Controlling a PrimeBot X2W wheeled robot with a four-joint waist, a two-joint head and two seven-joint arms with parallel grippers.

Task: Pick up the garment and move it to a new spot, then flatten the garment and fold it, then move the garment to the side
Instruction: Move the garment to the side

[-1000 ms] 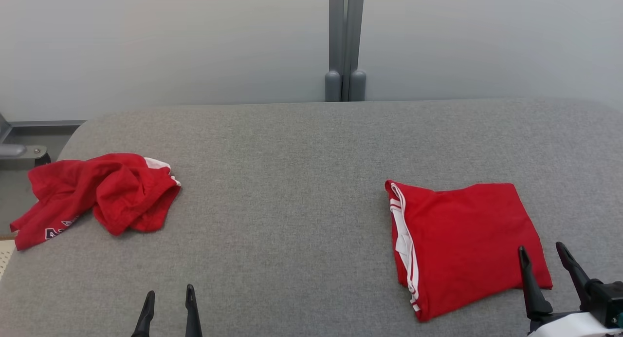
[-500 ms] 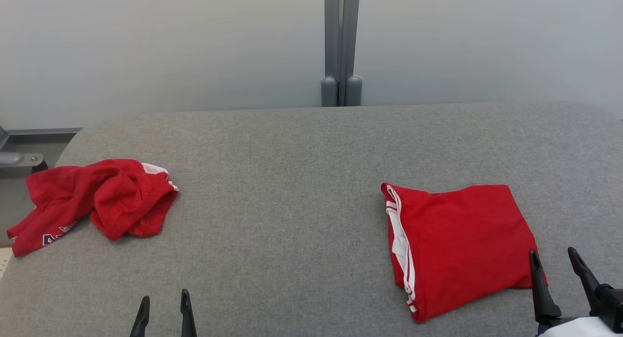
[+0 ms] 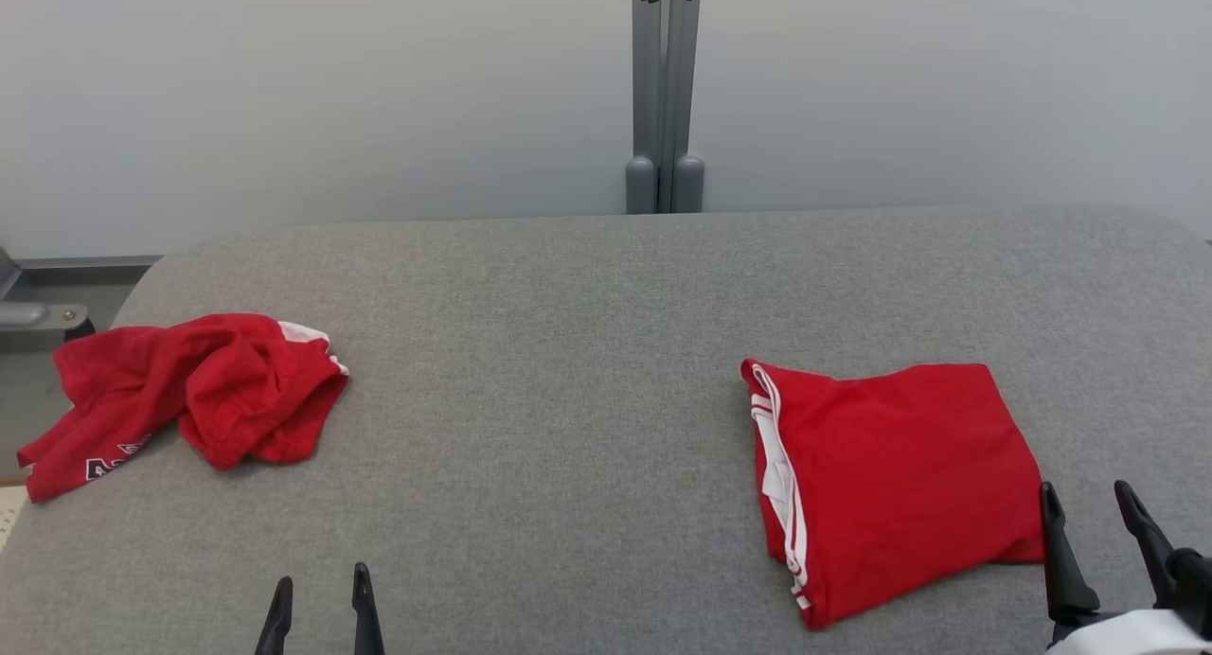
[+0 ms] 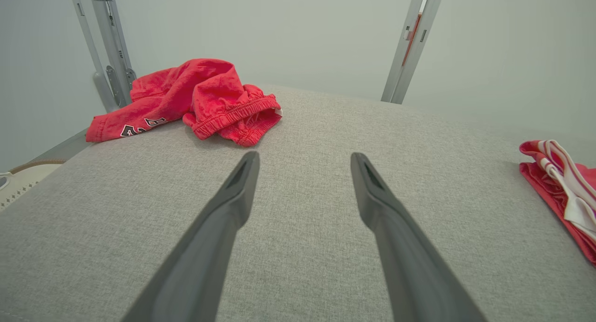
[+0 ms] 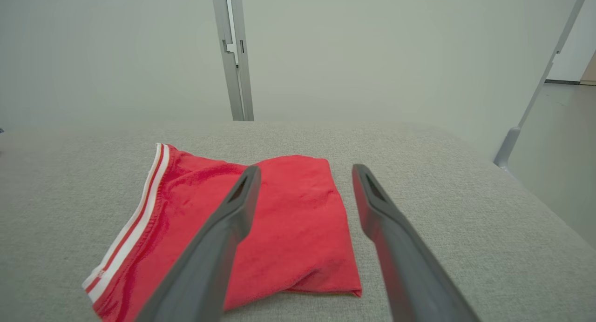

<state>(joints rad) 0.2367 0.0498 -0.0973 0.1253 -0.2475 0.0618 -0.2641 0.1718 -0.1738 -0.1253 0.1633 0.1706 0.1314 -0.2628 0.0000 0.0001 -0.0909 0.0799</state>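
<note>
A crumpled red garment (image 3: 189, 390) with dark lettering lies at the table's left edge, also seen in the left wrist view as the crumpled garment (image 4: 195, 98). A second red garment (image 3: 900, 485), folded flat with white stripes on its band, lies on the right. My left gripper (image 3: 322, 579) is open low at the front, well short of the crumpled garment, nothing between its fingers (image 4: 233, 210). My right gripper (image 3: 1085, 492) is open beside the folded garment's near right corner. In the right wrist view the right gripper (image 5: 305, 169) points over the folded garment (image 5: 279, 229) without holding it.
The grey padded table (image 3: 568, 352) spans the view, with open cloth between the two garments. A grey metal post (image 3: 665, 87) stands behind it against a pale wall. The table's right edge drops to the floor (image 5: 558, 173).
The head camera tilted slightly, shifting the whole picture down. My right gripper drew back to the right, off the folded garment's corner. Both garments and the left gripper stayed put.
</note>
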